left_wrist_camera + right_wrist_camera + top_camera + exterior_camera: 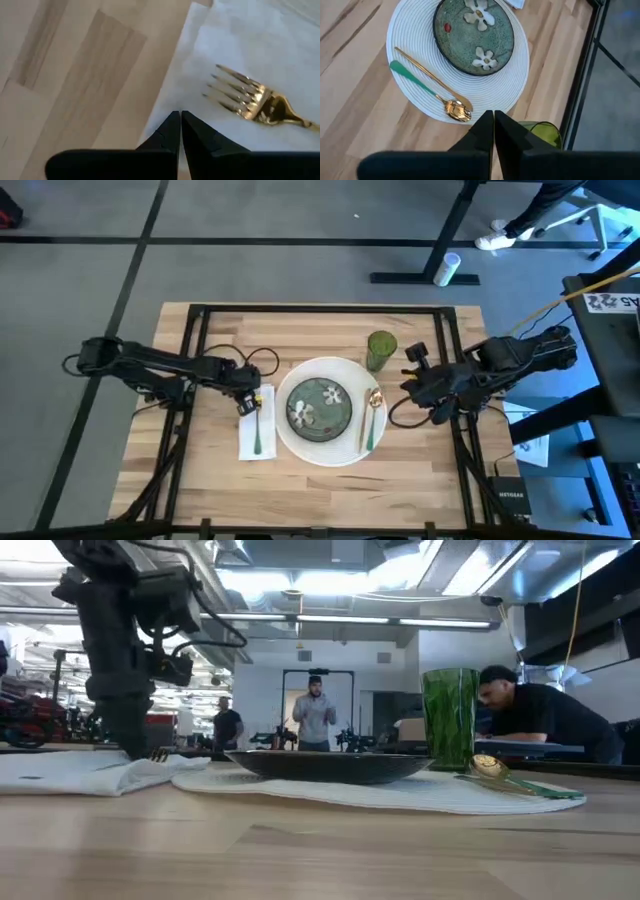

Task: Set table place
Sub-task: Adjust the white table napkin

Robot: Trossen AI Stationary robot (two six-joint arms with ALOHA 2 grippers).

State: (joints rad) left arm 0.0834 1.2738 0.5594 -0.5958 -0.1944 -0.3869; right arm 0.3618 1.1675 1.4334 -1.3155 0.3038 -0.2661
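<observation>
On the table point(200, 470) lies a round white placemat point(330, 456) with a green flowered plate point(320, 405) on it. A gold spoon with a green handle point(427, 87) lies on the mat's right side, and a green glass point(381, 348) stands at its far right. Left of the mat, a gold fork point(247, 97) lies on a white napkin point(250, 442). My left gripper point(180, 116) is shut, its tips down at the napkin's far left edge beside the fork's tines. My right gripper point(493, 116) is shut above the table, between the spoon's bowl and the glass point(542, 132). My left gripper points down with its shut fingertips point(172, 122) at the napkin's edge point(167, 100), a little apart from the fork's tines. I cannot tell whether the tips touch the napkin or the table.
Black metal rails point(190, 360) run along the table's left, right and far sides. Bare wood shows at the near edge point(330, 500) and at the far left point(230, 330). In the low view, people stand in the room beyond the table.
</observation>
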